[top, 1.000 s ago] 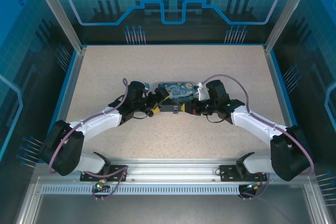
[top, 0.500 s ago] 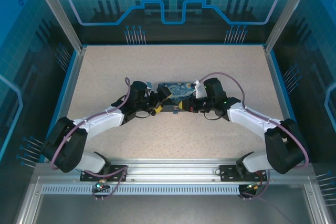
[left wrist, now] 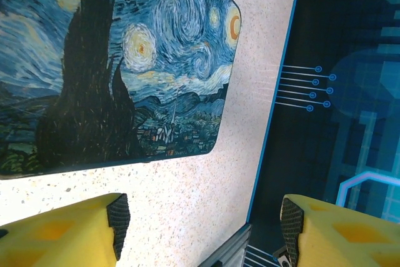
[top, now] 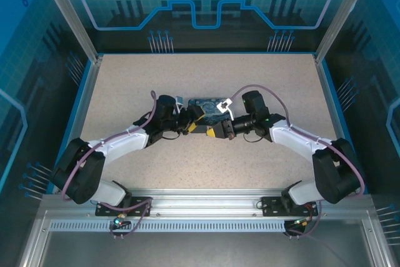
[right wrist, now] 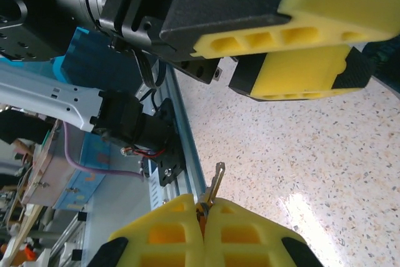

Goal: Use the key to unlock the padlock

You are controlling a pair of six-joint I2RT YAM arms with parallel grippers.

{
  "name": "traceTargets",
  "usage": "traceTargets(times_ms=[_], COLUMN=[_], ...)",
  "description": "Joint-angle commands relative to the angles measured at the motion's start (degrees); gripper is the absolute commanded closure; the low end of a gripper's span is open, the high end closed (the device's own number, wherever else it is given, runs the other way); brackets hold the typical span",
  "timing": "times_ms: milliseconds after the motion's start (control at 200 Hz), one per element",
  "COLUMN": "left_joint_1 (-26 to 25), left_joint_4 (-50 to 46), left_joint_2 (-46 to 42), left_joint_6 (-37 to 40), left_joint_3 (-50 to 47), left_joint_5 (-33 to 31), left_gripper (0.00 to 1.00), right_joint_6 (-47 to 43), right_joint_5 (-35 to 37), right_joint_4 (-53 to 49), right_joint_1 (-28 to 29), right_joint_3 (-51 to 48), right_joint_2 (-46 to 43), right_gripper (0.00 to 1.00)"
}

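**Top external view.** Locate the swirl-painted box [top: 209,105] near the middle of the tabletop [top: 125,85]. Note the left gripper [top: 192,123] at the box's near left corner and the right gripper [top: 216,132] just beside the box's near edge, tip to tip and close together.

**Left wrist view.** Observe the yellow fingers [left wrist: 62,236] of the left gripper spread wide, with nothing between them and bare tabletop beneath. Find the box just beyond the fingertips, untouched.

**Right wrist view.** See the yellow pads [right wrist: 156,232] of the right gripper pressed together, pinching the key [right wrist: 216,182] at its base. Note the thin metal blade projecting from the seam toward the left gripper, apart from it, above the speckled tabletop.
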Motion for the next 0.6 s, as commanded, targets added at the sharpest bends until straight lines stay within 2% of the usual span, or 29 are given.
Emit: traceTargets(times_ms=[0,285,595], left_joint_1=[-0.2,-0.3,-1.7], left_joint_4=[1.6,6.2,8.5], left_joint_2=[-0.4,-0.8,-0.8], left_joint_6=[0.6,-1.4,-1.8], left_joint_3=[0.7,-0.5,-2.4], left_joint_5=[2.8,4.8,5.6], left_gripper=[0.34,0.48,0.57], right_joint_6=[-2.9,-1.2,0.2], right_joint_5=[-3.5,-0.4,1.1], right_joint_4=[-2.7,-1.2,0.5], right_joint_1=[-0.8,-0.8,-1.0], right_joint_3=[2.2,1.8,2.1], right_joint_2=[1.6,3.2,4.7], right_gripper=[1.0,1.0,1.0])
